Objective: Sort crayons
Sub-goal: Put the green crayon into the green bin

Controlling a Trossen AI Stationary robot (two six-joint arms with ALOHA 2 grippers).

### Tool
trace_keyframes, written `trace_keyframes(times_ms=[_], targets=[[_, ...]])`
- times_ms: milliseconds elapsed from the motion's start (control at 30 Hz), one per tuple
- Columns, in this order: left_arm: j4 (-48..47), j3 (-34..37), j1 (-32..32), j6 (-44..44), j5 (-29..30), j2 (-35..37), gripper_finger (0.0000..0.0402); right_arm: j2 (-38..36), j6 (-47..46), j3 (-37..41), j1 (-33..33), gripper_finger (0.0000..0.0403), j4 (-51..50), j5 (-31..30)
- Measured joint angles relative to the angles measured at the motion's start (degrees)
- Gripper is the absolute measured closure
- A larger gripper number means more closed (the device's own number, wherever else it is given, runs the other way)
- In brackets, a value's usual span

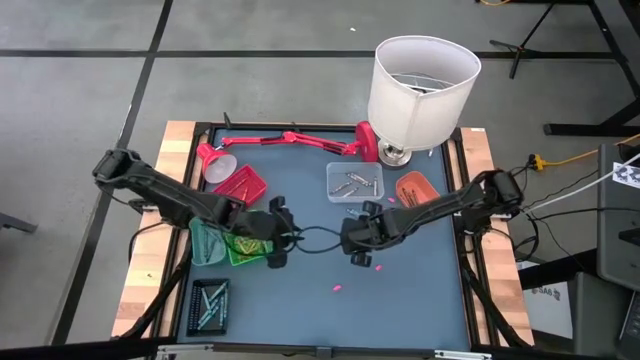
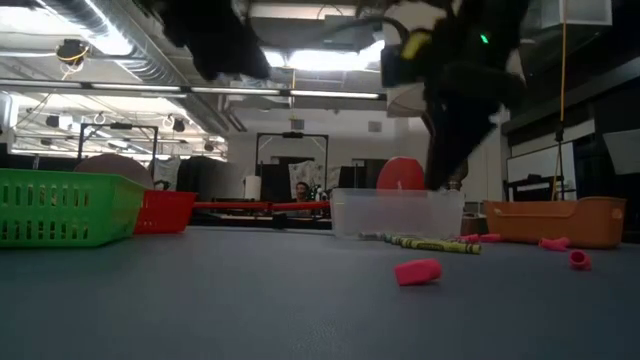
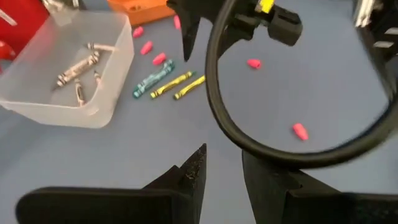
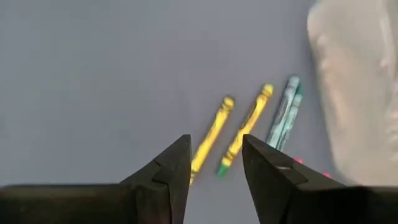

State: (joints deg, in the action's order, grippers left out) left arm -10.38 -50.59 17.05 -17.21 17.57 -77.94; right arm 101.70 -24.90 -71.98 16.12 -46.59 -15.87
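Right wrist view: two yellow wax crayons [image 4: 214,138] and two teal-blue ones [image 4: 283,119] were seen lying loose on the grey-blue table mat [image 4: 93,74], just ahead of the right gripper [image 4: 214,165], whose dark fingers were parted and empty. The gap was lined up near the closest yellow stick, apparently so that it could be pinched next.

From overhead, the right gripper [image 1: 358,238] was held near the table's middle, beside the clear plastic tray [image 1: 355,183] where grey crayons [image 1: 352,183] had been gathered by colour. Other sticks were kept in the green basket [image 1: 243,251] and a dark tray [image 1: 210,304] at the left.

The left gripper [image 1: 277,244] was poised close beside the green basket, its fingers likewise spread, with nothing between them; it was judged to be waiting.

Small pink stubs [image 1: 338,288] were left scattered on the mat. A white lampshade [image 1: 422,90] was stood at the far edge.
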Motion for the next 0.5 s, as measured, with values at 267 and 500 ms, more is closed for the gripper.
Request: trace_keyframes(times_ms=[267, 500], targets=[[2.5, 0.0, -3.0, 1.3, -1.3, -8.0, 0.0315, -2.6, -6.3, 12.0, 0.0, 0.0261, 11.8, 2.8], [5.1, 0.0, -4.5, 1.4, -3.8, -12.9, 0.0315, -2.6, -8.3, 16.7, 0.0, 0.0261, 18.0, 2.1]])
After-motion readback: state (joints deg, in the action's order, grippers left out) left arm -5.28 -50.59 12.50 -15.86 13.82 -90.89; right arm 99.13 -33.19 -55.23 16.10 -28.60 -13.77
